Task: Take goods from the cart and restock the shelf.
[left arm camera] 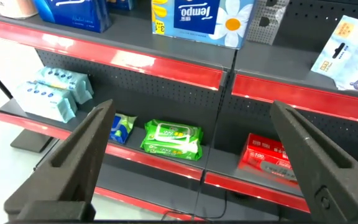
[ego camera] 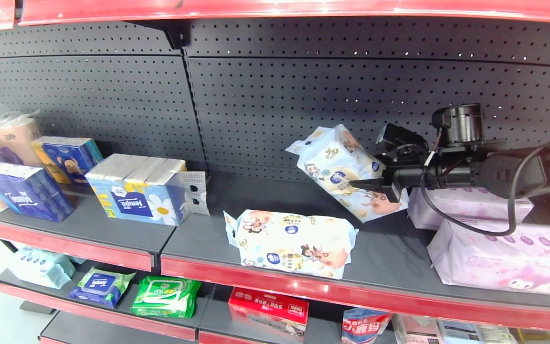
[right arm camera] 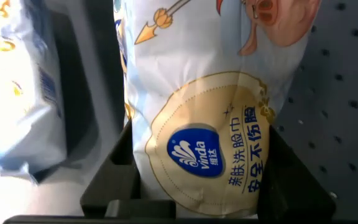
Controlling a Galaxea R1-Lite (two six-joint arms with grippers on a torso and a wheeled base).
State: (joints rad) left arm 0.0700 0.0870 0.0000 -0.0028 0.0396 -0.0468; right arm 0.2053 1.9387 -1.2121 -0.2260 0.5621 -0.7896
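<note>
A white tissue pack with cartoon prints hangs tilted over the middle shelf board, close to the pegboard back wall. My right gripper is shut on it from the right; the right wrist view has the pack squeezed between both fingers of that gripper. A second pack of the same kind lies flat near the shelf's front edge, below and left of the held one. My left gripper stands open and holds nothing, low in front of the lower shelves.
Two pink packs lie just right of the held pack. A blue-and-white tissue box and more boxes fill the left bay. Lower shelves carry a green wipes pack and a red box. Bare board lies behind the flat pack.
</note>
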